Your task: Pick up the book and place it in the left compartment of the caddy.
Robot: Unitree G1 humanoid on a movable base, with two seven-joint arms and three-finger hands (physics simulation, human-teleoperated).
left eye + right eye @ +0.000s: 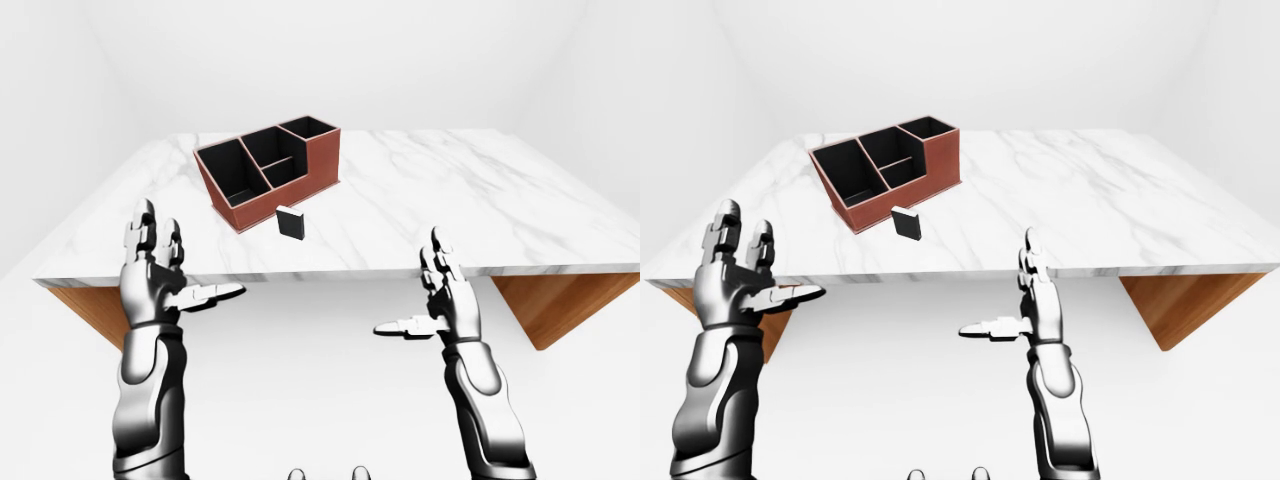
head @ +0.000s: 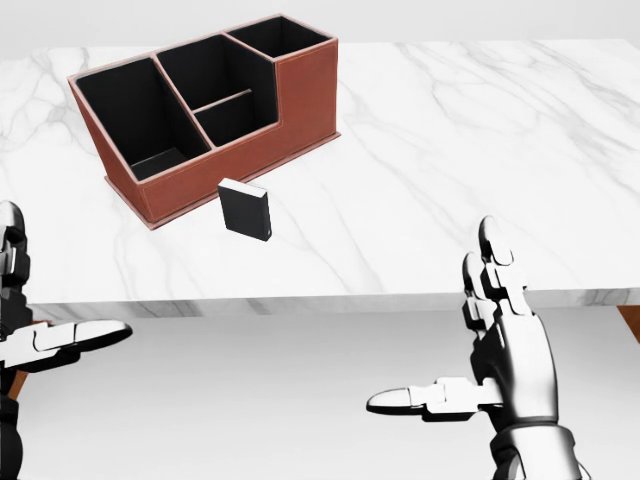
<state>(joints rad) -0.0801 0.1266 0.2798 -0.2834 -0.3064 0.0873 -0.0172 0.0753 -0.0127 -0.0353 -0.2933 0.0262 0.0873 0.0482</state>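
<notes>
Head view, boxy black book [image 2: 245, 210], leather-like caddy [image 2: 300, 95], veined marble table [image 2: 480, 150]

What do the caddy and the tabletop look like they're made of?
The caddy looks like reddish-brown leather or leatherette: matte walls with a paler edge line like stitching, and a black lining. The tabletop looks like polished white marble with grey veins; its underside shows as brown wood.
</notes>
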